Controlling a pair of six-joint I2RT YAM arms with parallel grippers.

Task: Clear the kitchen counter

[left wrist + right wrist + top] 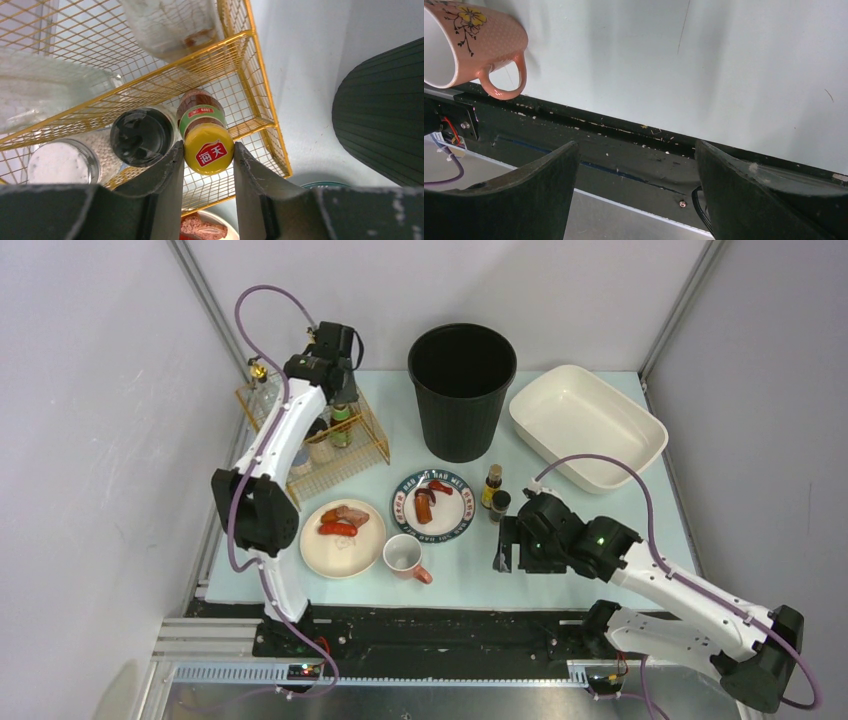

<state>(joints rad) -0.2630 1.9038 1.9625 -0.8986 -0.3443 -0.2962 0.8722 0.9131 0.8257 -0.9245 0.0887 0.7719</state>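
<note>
The kitchen counter (605, 507) is pale mint-green with a black rail along its front. My left gripper (338, 390) reaches down into a gold wire basket (372, 445) at the back left. In the left wrist view it (207, 146) is shut on the yellow cap of a brown sauce bottle (200, 116) with a green label. I cannot tell whether the bottle rests on the basket floor. My right gripper (504, 548) hovers low near the counter's front edge, open and empty; the right wrist view (636, 147) shows it over the rail.
A black bin (461, 390) and a white basin (587, 425) stand at the back. Two small bottles (494, 492), a patterned plate of sausages (452, 523), a cream plate of meat (345, 555) and a pink mug (404, 557) sit mid-counter. The basket holds other jars (142, 136).
</note>
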